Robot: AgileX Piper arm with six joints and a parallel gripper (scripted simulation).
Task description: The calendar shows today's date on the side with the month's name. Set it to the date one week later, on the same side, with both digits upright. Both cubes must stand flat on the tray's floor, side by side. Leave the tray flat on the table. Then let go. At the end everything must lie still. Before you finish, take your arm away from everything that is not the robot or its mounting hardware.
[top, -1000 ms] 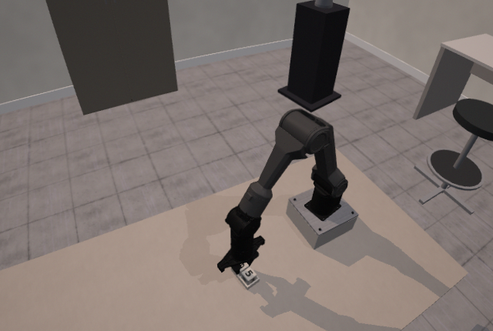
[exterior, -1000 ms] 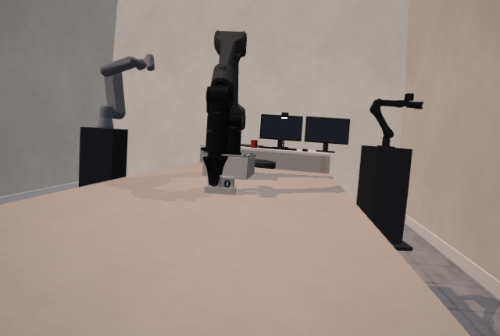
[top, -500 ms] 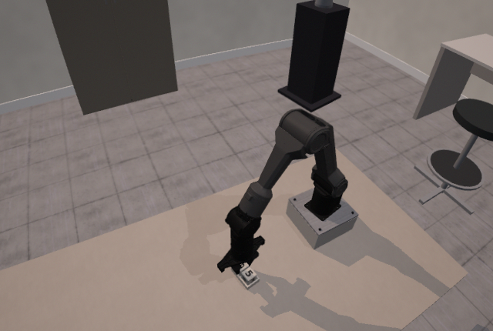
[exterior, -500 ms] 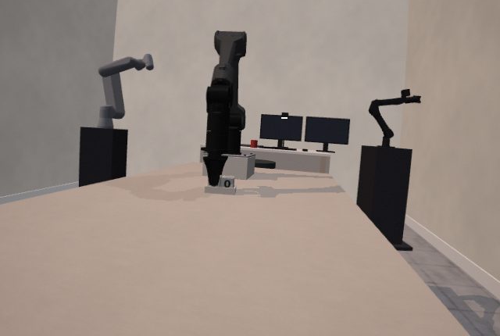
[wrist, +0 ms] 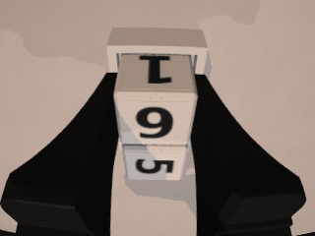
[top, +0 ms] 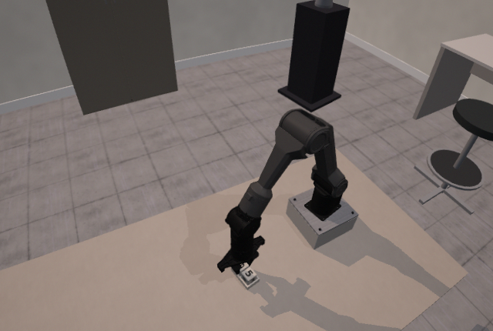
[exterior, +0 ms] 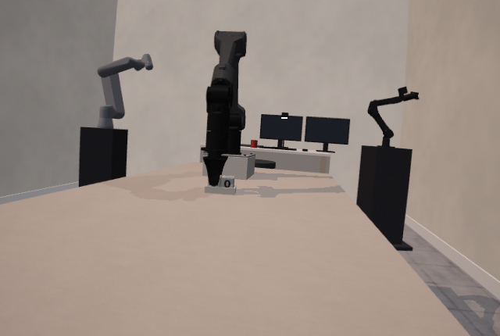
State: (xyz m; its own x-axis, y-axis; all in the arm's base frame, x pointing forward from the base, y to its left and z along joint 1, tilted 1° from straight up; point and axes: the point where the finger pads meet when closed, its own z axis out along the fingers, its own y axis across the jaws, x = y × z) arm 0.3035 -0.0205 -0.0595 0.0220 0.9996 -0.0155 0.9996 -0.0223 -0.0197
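— What has the pincer [wrist: 156, 157] got?
— It's clamped, half closed, on one cube [wrist: 157, 101], faces 1 and 9 showing, just above the tray [exterior: 219, 189].
— And the second cube [top: 249, 273]?
— In the tray on the counter [exterior: 201, 252], 5 on top.

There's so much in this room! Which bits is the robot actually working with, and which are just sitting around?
Part of the job:
- pincer, shut on one number cube
- the other cube, 5 on top
- calendar tray

Just around:
- cabinet
- stool
- two monitors
- red cup
- two other robot arms
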